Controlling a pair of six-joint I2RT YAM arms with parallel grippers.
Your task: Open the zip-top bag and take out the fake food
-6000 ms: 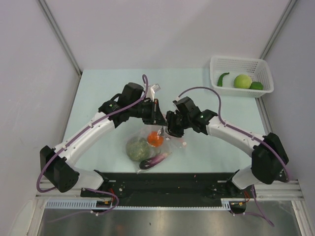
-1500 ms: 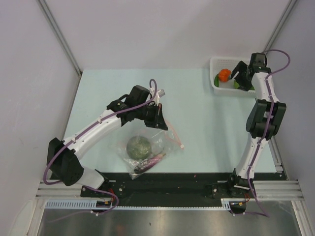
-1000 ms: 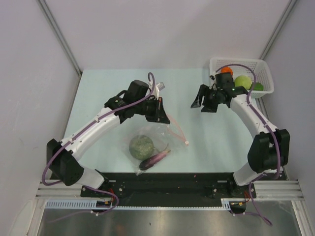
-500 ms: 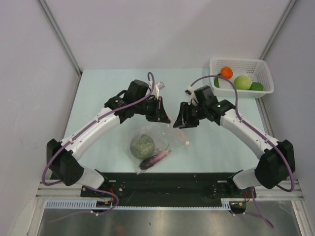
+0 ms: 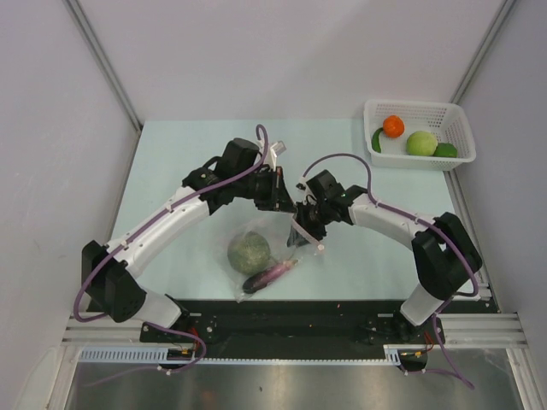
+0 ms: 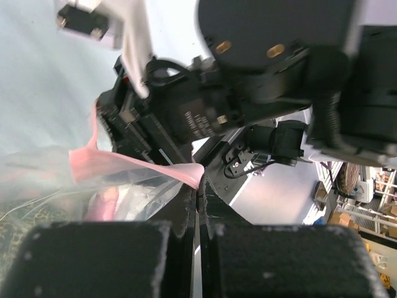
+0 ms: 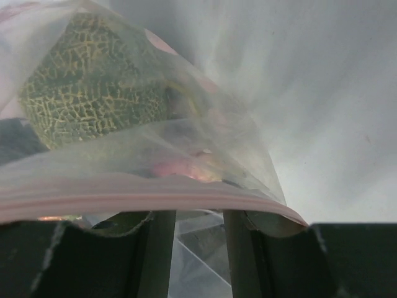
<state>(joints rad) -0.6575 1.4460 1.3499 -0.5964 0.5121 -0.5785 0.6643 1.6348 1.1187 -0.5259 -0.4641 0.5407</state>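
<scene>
snag risk looming at mouth of zip-top bag

left gripper is clamping the bag's pink zip edge above the table, while the right gripper, jaws parted, is nosing at the opening. mottled head and eggplant are lying inside; a finger catching the film could drag the bag free.

The worktop is pale mint. The bag is clear, its zip strip pink. Inside, the head is mottled green-brown under a pale crackle net, and the eggplant is purple. The basket is white mesh. In it lie an orange ball, a dark green pepper, a pale green round piece and a brighter green piece. The left arm and right arm are white with black joints and purple cables; the left tool and right tool are black.
</scene>
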